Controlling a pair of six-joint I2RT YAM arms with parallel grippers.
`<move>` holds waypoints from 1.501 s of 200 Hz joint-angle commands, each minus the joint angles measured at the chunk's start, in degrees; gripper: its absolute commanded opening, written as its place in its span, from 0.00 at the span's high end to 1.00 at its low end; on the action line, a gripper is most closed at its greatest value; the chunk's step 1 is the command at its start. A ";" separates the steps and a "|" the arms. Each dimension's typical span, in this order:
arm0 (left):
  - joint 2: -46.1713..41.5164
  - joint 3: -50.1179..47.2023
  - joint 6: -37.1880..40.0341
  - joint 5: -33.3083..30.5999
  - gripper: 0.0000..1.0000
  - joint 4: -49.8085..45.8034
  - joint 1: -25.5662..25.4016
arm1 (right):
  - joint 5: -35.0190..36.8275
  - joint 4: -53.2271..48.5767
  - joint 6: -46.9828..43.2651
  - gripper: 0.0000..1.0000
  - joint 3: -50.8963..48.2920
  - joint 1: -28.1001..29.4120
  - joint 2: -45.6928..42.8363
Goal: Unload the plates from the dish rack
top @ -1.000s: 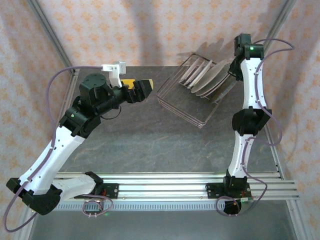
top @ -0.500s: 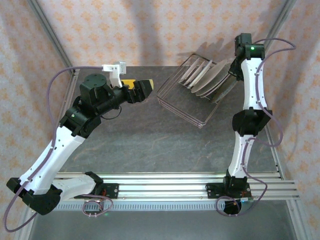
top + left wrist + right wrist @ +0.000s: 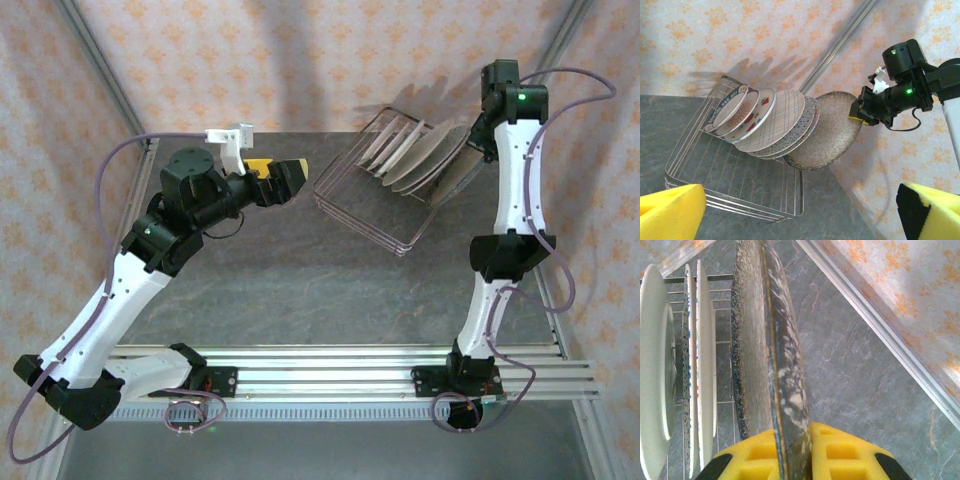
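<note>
The wire dish rack (image 3: pixel 372 212) stands at the table's far right, with several plates (image 3: pixel 405 160) on edge in it. My right gripper (image 3: pixel 478 140) is shut on the upper rim of the large grey-brown speckled plate (image 3: pixel 825 132) at the rack's right end. That plate's rim (image 3: pixel 782 365) runs between the yellow pads (image 3: pixel 847 455) of the right gripper (image 3: pixel 792 455). Beside it stand a blue-speckled plate (image 3: pixel 805 125), a plaid-lined plate (image 3: pixel 777 120), a white plate with red shapes (image 3: pixel 747 117) and a dark-rimmed plate (image 3: pixel 727 105). My left gripper (image 3: pixel 295 178) hangs open left of the rack, empty.
The rack's near wire edge (image 3: pixel 740 200) lies in front of my left gripper's (image 3: pixel 800 212) yellow fingers (image 3: pixel 670 210). Patterned walls and a metal corner post (image 3: pixel 840 42) close in behind the rack. Bare grey table (image 3: pixel 300 280) spreads between the arms.
My right arm's wrist has shifted up and to the right, still gripping the grey-brown plate's rim. The left arm has not moved.
</note>
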 commanded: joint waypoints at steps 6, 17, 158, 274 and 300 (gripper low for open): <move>-0.44 -0.23 -0.62 0.76 0.02 2.40 -0.15 | 4.27 2.82 0.42 1.00 3.70 0.40 -6.35; -0.35 -0.23 -0.68 0.78 0.02 2.60 -0.12 | 4.36 2.50 0.78 1.00 3.23 0.40 -7.13; 4.45 2.23 -7.53 3.60 0.02 4.74 -0.32 | 5.62 -2.81 6.96 1.00 -3.30 0.40 -23.04; 10.88 4.88 -17.46 5.35 0.02 7.20 -2.67 | 8.27 11.35 7.84 1.00 -4.67 0.49 -34.29; 13.71 6.26 -21.46 5.81 0.04 8.14 -3.74 | 4.26 16.06 8.90 1.00 -4.60 0.48 -35.39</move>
